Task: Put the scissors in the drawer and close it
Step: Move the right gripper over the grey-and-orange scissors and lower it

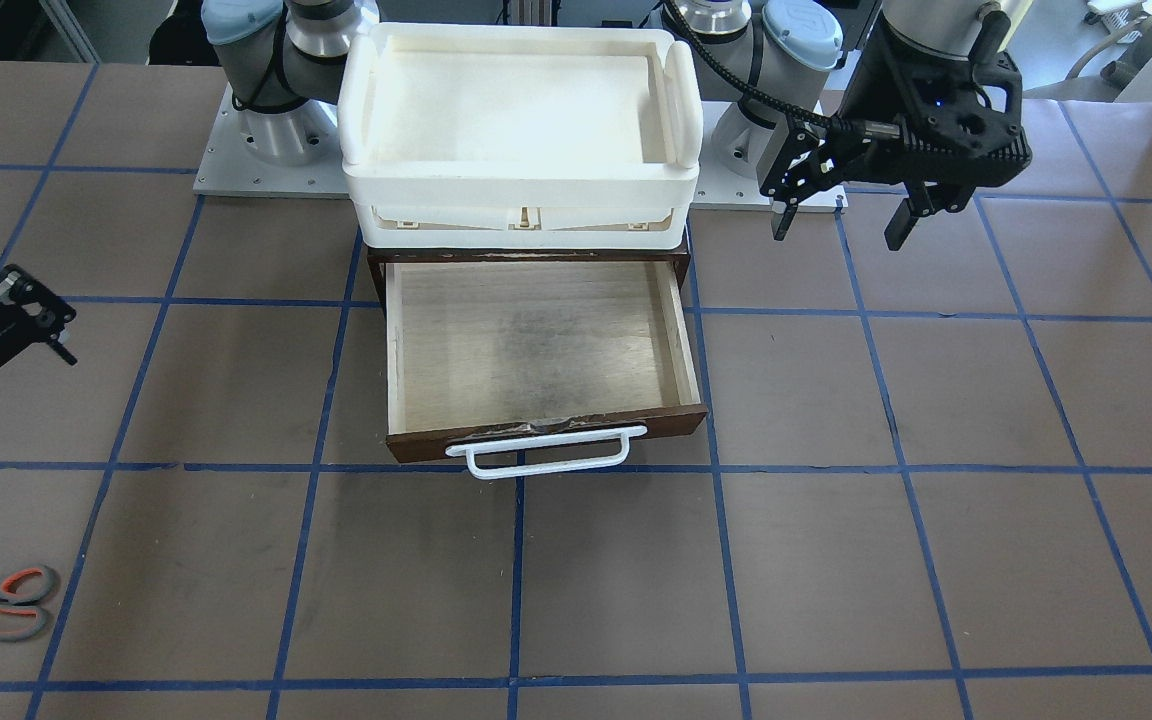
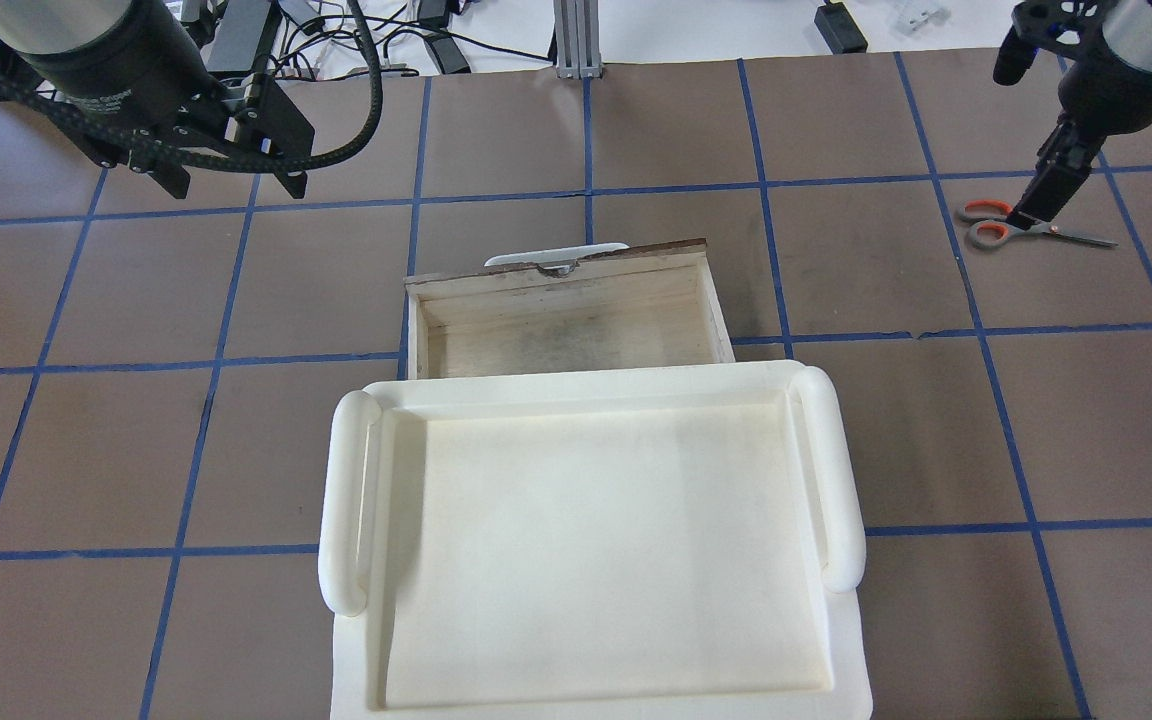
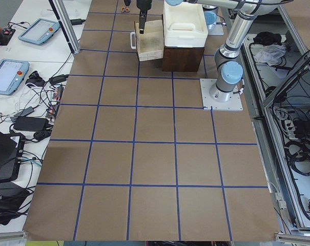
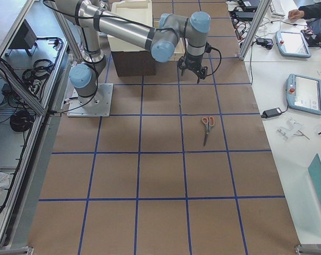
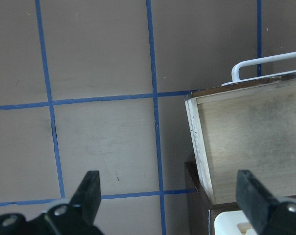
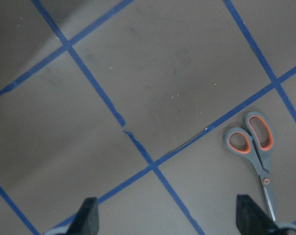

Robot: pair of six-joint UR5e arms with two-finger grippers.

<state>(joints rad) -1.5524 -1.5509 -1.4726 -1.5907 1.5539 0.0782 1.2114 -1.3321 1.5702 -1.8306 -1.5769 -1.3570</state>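
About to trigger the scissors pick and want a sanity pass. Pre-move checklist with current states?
1. Drawer pulled open and empty: ok.
2. Scissors lying flat on the table, blades shut, nothing touching them: ok.
3. Right gripper open: ok.
4. Right gripper centred over scissors: not ok, they sit off to one side in its wrist view.
5. Left gripper open and off to the drawer's side: ok.
6. Right gripper's height above the table: cannot tell.
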